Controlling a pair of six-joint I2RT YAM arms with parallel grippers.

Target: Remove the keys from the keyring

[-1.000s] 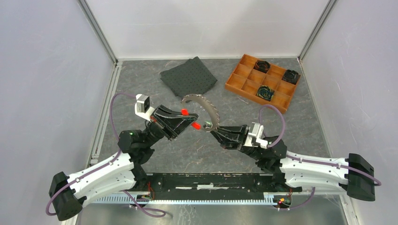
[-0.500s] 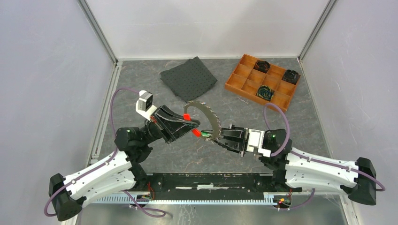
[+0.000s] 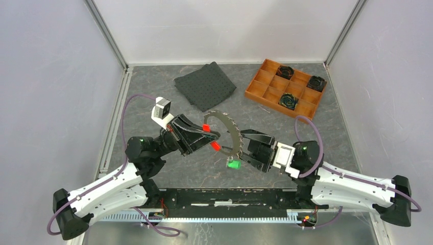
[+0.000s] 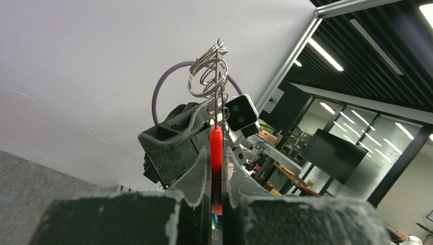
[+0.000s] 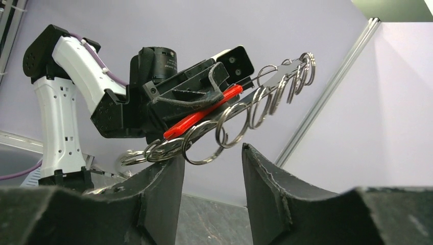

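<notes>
The keyring is a thin metal loop strung with several small rings, held up in the air between the arms. My left gripper is shut on the loop's red handle. In the left wrist view the red handle stands edge-on between the pads of the left gripper, with the rings above. My right gripper is open beside the ring's lower end. The green key shows just below its fingertips; it hangs from the keyring. In the right wrist view the right gripper gapes under the keyring.
An orange compartment tray at the back right holds black gear-like pieces. A dark dotted cloth lies at the back centre. The enclosure walls stand close on both sides.
My right gripper has opened and risen under the ring. The green key now shows lower, by its fingertips. The left gripper has shifted slightly right with the red handle.
</notes>
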